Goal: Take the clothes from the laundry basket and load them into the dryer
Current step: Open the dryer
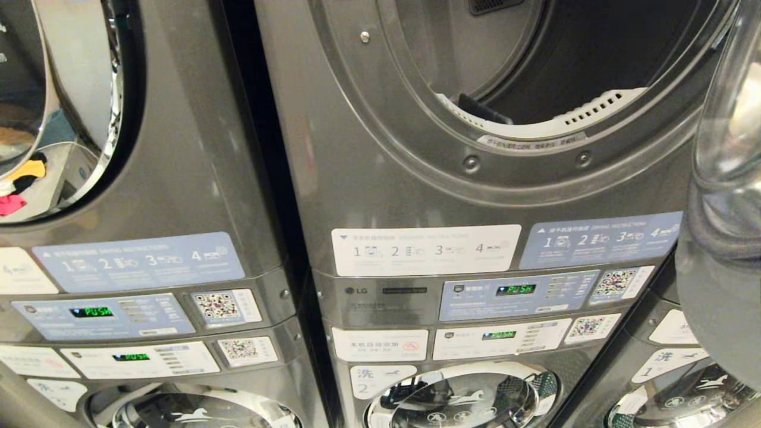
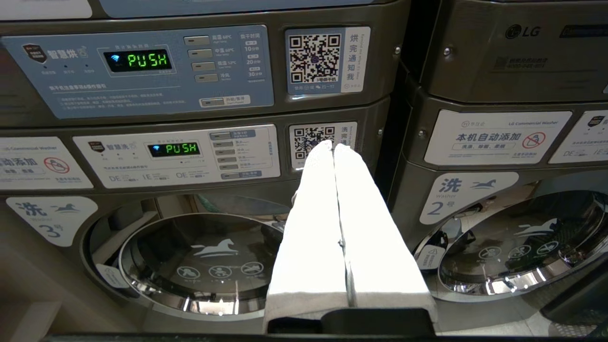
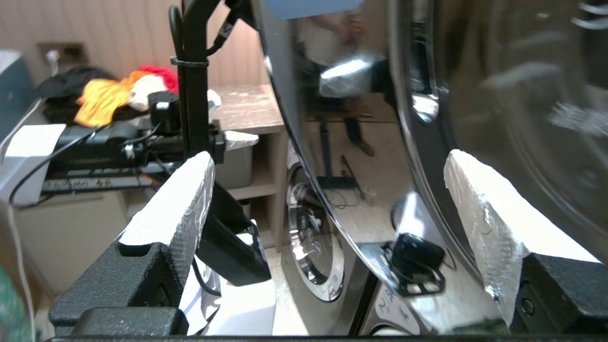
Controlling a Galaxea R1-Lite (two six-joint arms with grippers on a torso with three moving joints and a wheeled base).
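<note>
The right gripper (image 3: pixel 327 199) has its jaws spread wide and empty beside the dryer (image 1: pixel 428 148) door, while the left gripper (image 2: pixel 334 147) is clenched on nothing.

Around the open dryer (image 1: pixel 511 89), the head view takes in three stacked machine columns: one to its left, its own, and a third to its right. Four lit green "PUSH" displays (image 1: pixel 515 289) glow below and left of the dryer, two on each of the nearer columns. Four QR code stickers (image 1: pixel 615 283) sit beside those panels. Below the dryer, three washer doors (image 1: pixel 464 398) with a white horse mark show.
</note>
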